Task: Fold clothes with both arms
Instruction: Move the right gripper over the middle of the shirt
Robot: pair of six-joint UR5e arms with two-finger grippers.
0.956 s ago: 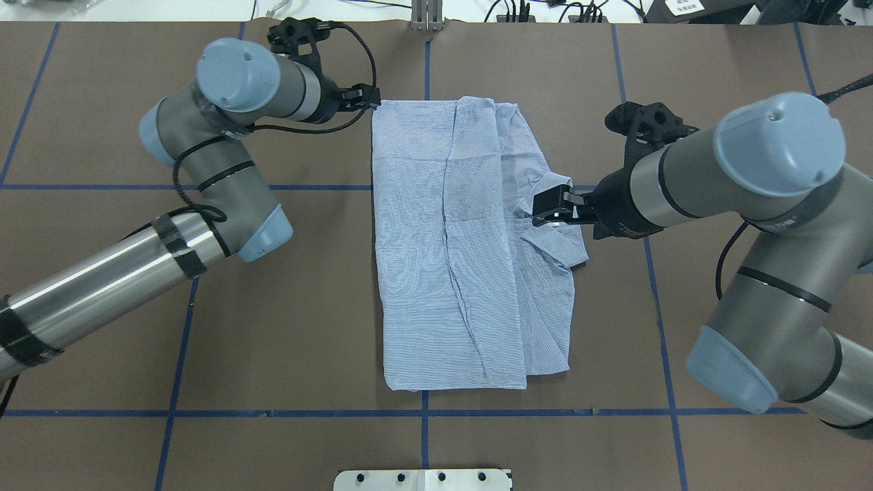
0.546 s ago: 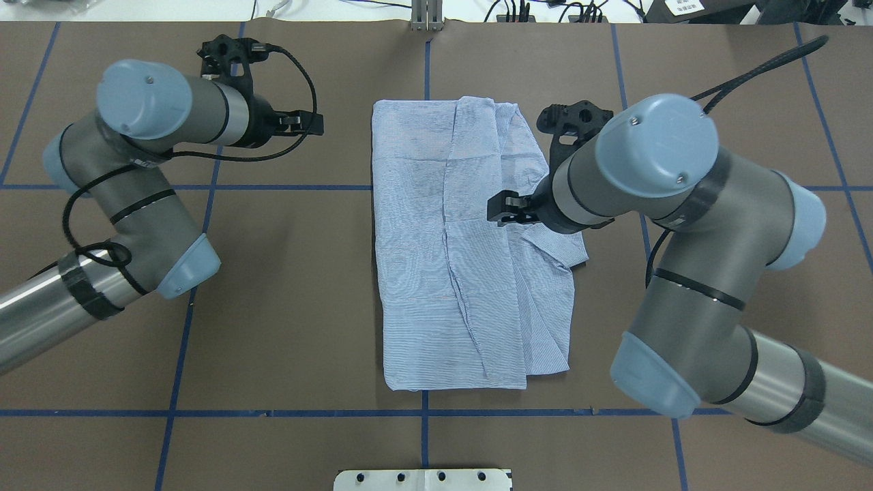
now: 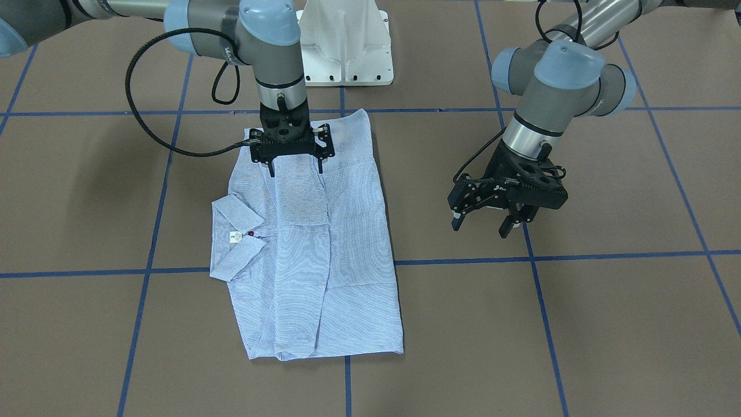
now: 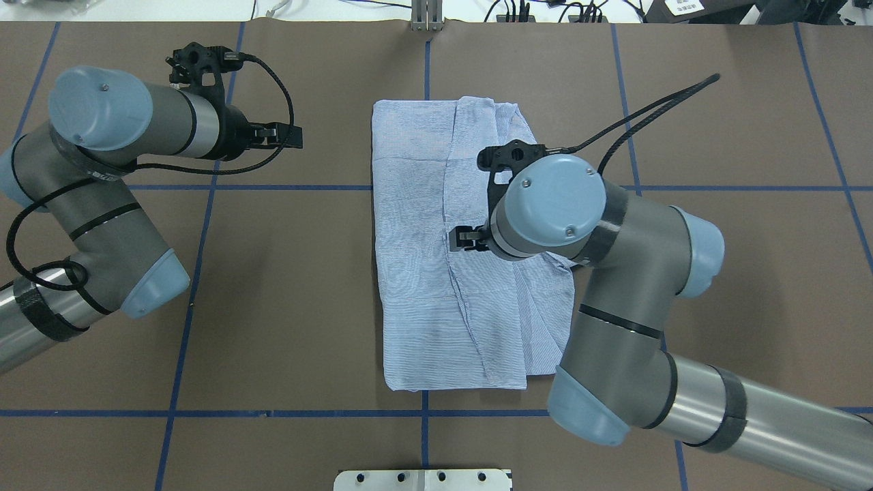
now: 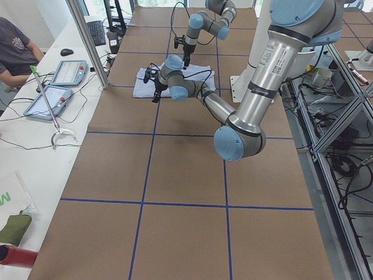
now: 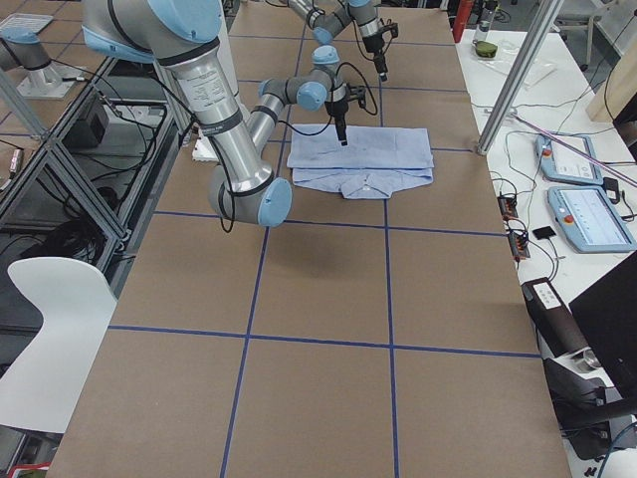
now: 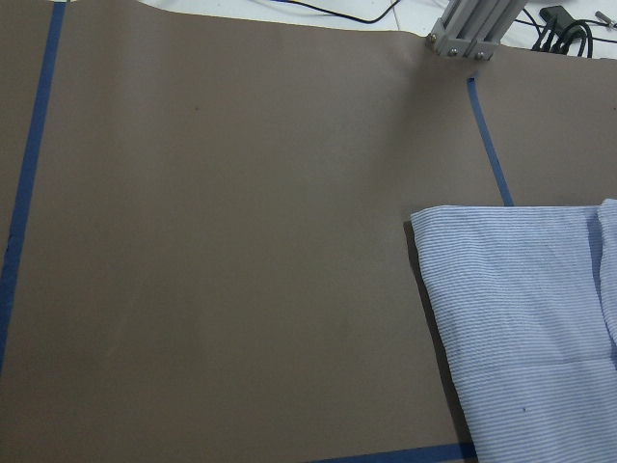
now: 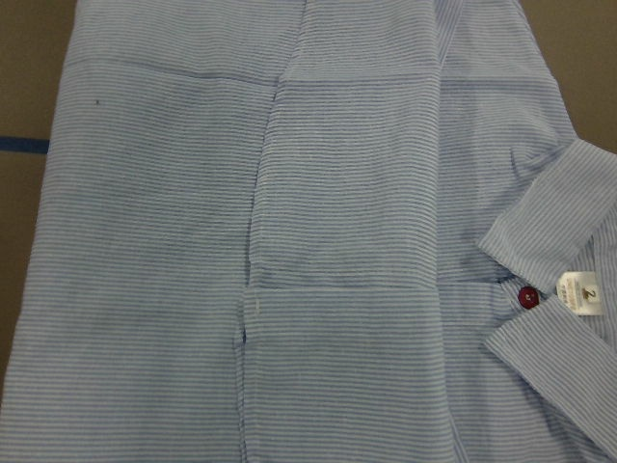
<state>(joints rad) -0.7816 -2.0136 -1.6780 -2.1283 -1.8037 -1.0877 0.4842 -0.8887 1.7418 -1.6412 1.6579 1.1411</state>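
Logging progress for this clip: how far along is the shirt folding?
Done: the shirt lies as a long narrow rectangle, sides folded in, collar sticking out at one edge. In hand: nothing is gripped; the right gripper hovers open over the shirt's middle, the left gripper open over the table beside it. Left: probably a crosswise fold or two.

Open table (image 3: 419, 197) between shirt (image 3: 324, 260), left claw (image 3: 480, 227)
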